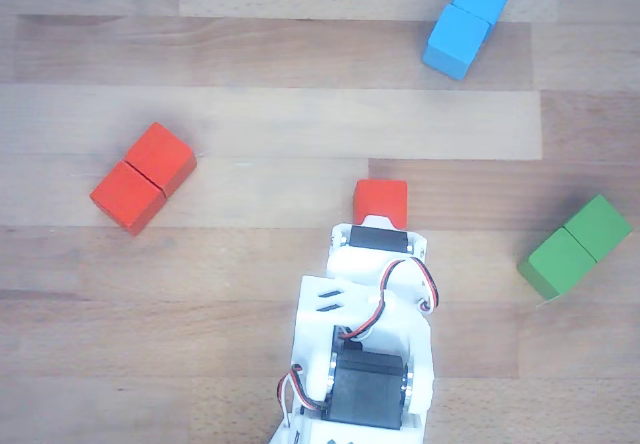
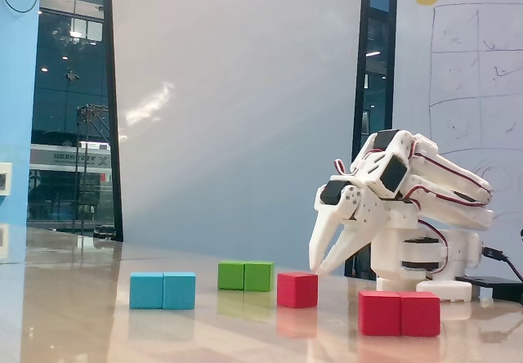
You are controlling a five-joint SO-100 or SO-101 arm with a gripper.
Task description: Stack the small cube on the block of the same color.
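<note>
Approach step, grasp not made yet. The claw [image 2: 321,266] hangs tip-down just beside the small cube [image 2: 297,289] on the bench [image 2: 98,314], fingers shut, holding nothing; contact with the cube's near edge can't be confirmed. In the other view the arm hides the claw tips (only the small cube [image 1: 381,202] peeks out ahead). Red block [image 1: 143,177] sits well apart, off to the left there. Next, probably: straddle the cube, close, lift, carry over to the block.
</note>
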